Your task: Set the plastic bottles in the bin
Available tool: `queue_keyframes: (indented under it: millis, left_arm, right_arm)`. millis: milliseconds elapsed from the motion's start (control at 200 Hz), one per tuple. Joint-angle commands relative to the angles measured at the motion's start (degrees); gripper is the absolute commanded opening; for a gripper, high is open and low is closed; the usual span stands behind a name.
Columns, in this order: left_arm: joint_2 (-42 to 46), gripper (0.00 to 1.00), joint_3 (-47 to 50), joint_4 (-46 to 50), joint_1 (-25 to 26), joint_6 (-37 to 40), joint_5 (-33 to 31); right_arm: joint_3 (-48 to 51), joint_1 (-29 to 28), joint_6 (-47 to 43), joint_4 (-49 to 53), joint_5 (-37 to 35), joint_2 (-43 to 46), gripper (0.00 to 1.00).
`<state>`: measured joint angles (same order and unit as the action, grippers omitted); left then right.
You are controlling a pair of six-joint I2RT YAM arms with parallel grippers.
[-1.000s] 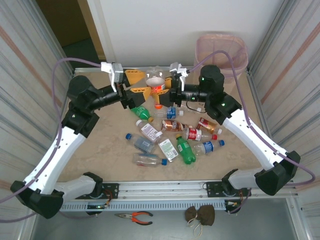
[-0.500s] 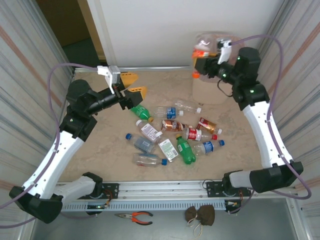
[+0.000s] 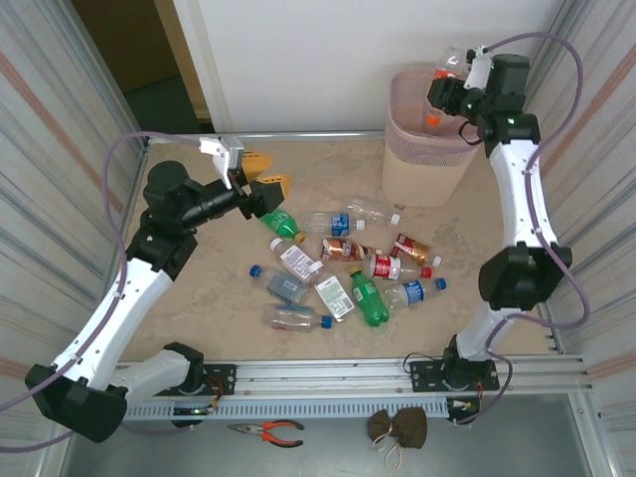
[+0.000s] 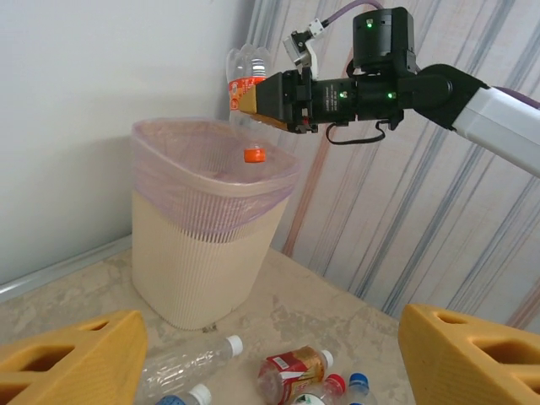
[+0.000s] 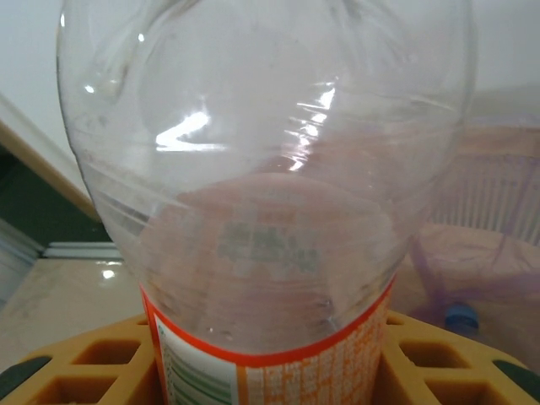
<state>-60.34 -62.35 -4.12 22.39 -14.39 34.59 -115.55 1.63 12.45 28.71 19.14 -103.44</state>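
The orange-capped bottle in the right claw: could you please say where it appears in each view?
Top external: orange-capped bottle upper right, over the bin.
Left wrist: bottle upper centre, cap down, in the right claw.
Right wrist: bottle centre, close up.
Shared landmark: the bin.

Pliers [image 3: 266, 430] w/ orange handles; brown pouch [image 3: 397, 427] nearby.
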Motion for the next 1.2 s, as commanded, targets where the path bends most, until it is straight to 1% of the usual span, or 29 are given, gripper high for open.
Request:
queue_keyframes:
  millis: [0, 205, 421, 646, 837, 1057, 1142, 1197]
  left_arm:
    - [0.18, 0.78, 2.24, -1.14, -1.33, -0.61, -0.66]
    - [0.06, 0.78, 5.41, -2.13, -3.47, -1.72, -0.57]
    - [0.03, 0.78, 7.95, -1.60, -5.29, -1.67, -0.40]
    - [-0.25, 0.77, 10.22, -1.26, -5.97, -1.69, -0.57]
    - [-0.43, 0.77, 10.89, -0.28, -6.04, -1.25, -0.57]
    - [-0.48, 0.76, 11.00, 0.52, -6.06, -1.67, -0.84]
    - [-0.43, 0.76, 10.93, 0.59, -6.05, -1.87, -0.75]
    - [-0.40, 0.76, 10.93, 0.84, -6.06, -1.95, -0.67]
  right_arm:
    - [-8.07, 0.08, -4.08, 8.77, -2.65, -5.71, 0.47]
    - [-20.87, -0.33, -7.41, 19.28, -5.42, -17.09, 0.47]
    - [-28.20, -0.92, -10.12, 26.91, -8.25, -25.57, 0.47]
    - [-30.35, -1.16, -12.01, 31.83, -9.55, -30.33, 0.47]
    - [-32.55, -1.69, -14.57, 38.08, -10.39, -33.52, 0.47]
    - [-32.24, -2.20, -15.31, 45.74, -11.05, -33.50, 0.47]
    - [-31.23, -2.33, -15.22, 47.26, -11.18, -32.53, 0.47]
    - [-30.24, -2.51, -15.01, 47.64, -11.40, -31.65, 0.50]
